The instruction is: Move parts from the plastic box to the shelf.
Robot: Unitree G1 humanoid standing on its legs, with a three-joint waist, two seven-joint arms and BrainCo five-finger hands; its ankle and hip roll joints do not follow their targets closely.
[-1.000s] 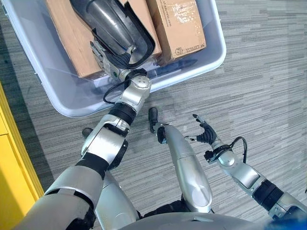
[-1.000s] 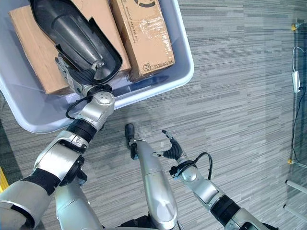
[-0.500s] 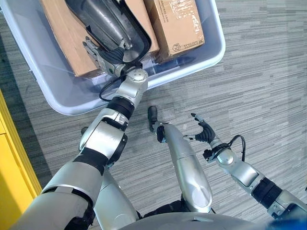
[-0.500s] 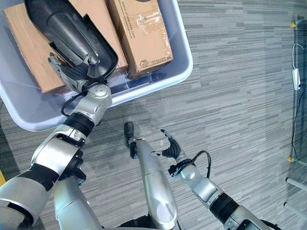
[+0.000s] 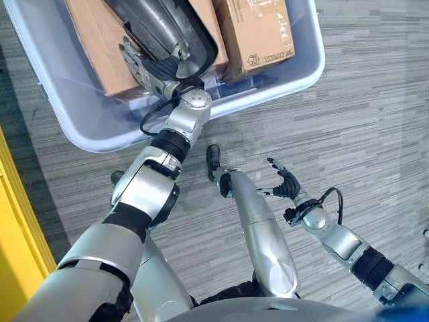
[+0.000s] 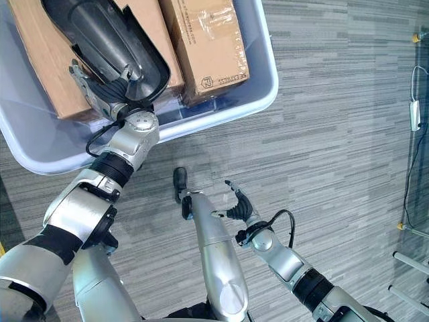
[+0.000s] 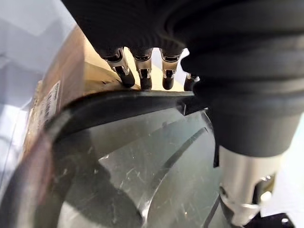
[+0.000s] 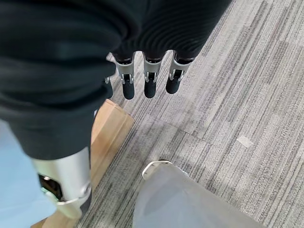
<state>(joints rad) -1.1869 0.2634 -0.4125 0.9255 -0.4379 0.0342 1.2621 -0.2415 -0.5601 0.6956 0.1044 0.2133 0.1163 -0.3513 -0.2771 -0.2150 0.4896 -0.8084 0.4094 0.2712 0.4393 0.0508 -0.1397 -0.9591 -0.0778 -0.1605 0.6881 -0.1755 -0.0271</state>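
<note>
A grey striped carpet floor point(image 5: 362, 100) took up most of the head views, with a yellow upright edge point(image 5: 17, 221) along its left side. On the floor stood the pale blue plastic box point(image 5: 305, 64), its near rim just ahead of the robot. Inside it lay two cardboard boxes: a long one point(image 5: 90, 40) on the left and a shorter one point(image 5: 258, 30) on the right, side by side. Across the long cardboard box rested the task's part, a dark glossy moulded shell point(image 5: 171, 33) with a raised black rim, its hollow side up.

The left hand point(image 5: 157, 70) reached over the near wall of the plastic box and sat at the near end of the shell. In the left wrist view its fingers point(image 7: 142, 76) were spread open, tips at the shell's black rim, with the thumb on the shell's inner side, but the hand did not have hold of the rim.

The right hand point(image 5: 287, 188) hung low above the floor, well apart from the plastic box, its fingers point(image 8: 149, 80) loosely spread and holding nothing.
</note>
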